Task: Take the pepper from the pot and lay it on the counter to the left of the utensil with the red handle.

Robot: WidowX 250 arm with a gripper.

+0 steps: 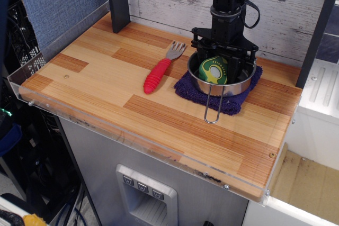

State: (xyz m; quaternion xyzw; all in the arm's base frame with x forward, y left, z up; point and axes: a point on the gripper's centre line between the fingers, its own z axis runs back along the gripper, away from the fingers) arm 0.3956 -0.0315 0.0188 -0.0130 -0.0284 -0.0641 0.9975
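On the near half of the counter (106,83) there is only bare striped wood. Farther back lies the fork (161,68), red handle toward the camera and to the left, prongs away to the right. The bare wood left of it is where the pepper has to go, well to the left of where the pepper is now.

Right of the fork, the pot (222,85) sits on a purple cloth (233,104), its wire handle pointing toward the camera. The pepper (213,69) is inside it, tipped up so its pale cut face looks forward. The gripper (222,62) is down in the pot with a finger on each side of the pepper, so the pepper lies directly between them.

The fingers appear closed on the pepper, but the contact points are hidden behind it. I cannot tell whether the pepper touches the pot floor.
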